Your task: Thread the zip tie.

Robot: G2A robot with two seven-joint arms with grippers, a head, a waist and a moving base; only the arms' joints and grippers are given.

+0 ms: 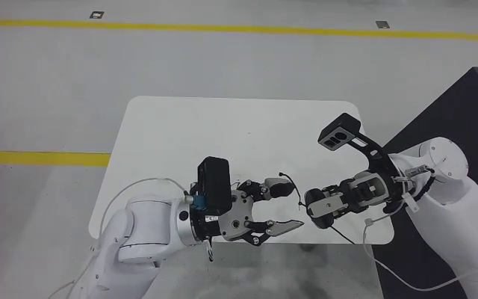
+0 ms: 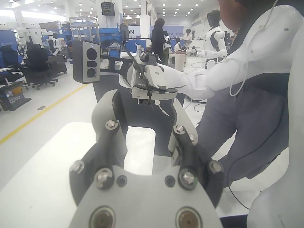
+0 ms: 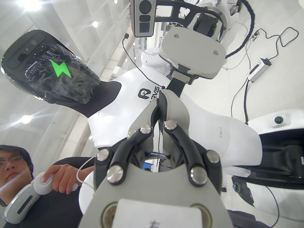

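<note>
Currently, right claw (image 3: 161, 96) clamps the thin black plastic zip tie (image 3: 163, 87) (strap curving free) above the white, round-cornered counter (image 1: 224, 127); left claw (image 1: 293, 205) stands wide, just beside.

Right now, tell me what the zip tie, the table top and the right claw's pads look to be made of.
The zip tie: likely nylon plastic, matte black; a thin strip bending in a curve. The table top: white and smooth, probably laminate or coated board; even dull sheen. The pads of the right claw: probably black rubber; ribbed surface.
</note>
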